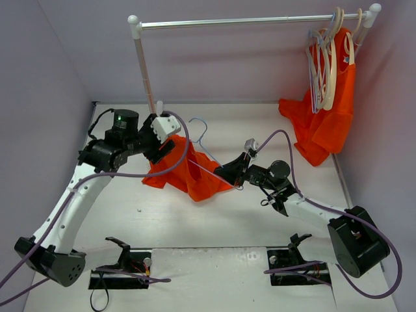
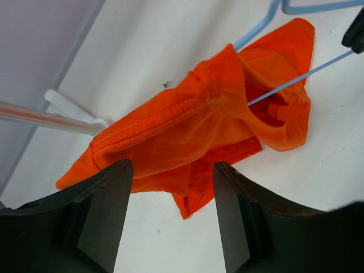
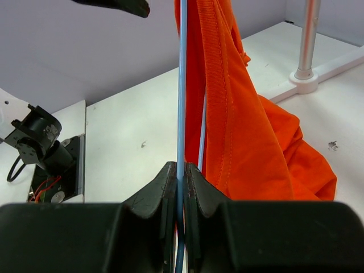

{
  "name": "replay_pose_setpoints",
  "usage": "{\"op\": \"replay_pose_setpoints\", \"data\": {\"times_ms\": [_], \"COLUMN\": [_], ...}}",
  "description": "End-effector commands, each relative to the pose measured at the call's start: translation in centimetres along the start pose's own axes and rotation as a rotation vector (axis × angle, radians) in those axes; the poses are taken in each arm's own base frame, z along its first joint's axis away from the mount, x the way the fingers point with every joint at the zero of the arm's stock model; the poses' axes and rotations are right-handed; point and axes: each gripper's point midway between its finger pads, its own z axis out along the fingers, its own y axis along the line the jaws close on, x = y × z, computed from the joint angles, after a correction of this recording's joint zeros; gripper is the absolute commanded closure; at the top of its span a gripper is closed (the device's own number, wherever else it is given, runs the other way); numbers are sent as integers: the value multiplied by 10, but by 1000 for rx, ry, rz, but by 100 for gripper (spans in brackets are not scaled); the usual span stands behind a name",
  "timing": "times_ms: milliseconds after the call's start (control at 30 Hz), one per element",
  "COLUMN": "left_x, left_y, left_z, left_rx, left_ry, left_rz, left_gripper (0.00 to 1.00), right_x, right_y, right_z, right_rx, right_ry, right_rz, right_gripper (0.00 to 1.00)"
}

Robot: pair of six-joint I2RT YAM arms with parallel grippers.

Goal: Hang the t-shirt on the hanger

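Partway. Right hand (image 3: 181,170) clenched on the hanger (image 3: 181,85) wire, middle of the desk (image 1: 227,224). One hanger arm looks threaded into the t-shirt (image 1: 192,177), which hangs bunched. Left hand (image 2: 170,168) released, just beside the cloth. To do: second shoulder, straighten.

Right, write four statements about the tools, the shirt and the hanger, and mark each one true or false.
1. The right tool is shut on the hanger. True.
2. The left tool is clamped on the shirt. False: its jaws stand wide apart.
3. The shirt is blue. False: it is orange.
4. Another orange garment hangs from the rail. True.
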Motion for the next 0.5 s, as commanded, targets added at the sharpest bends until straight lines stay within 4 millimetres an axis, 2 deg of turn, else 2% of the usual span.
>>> {"op": "replay_pose_setpoints", "data": {"times_ms": [0,267,467], "left_x": [-43,-51,-46], "left_y": [13,24,26], "left_z": [-18,-12,-4], "left_rx": [-79,-154,-171], "left_ry": [-210,-280,-272], "left_rz": [186,274,321], "left_gripper": [42,42,42], "right_x": [-99,-102,-103], "right_y": [39,40,40], "right_z": [3,5,6], "right_rx": [-143,-154,-154], "right_ry": [-309,-312,-308], "right_rz": [-315,-313,-310], "right_gripper": [100,100,100]}}
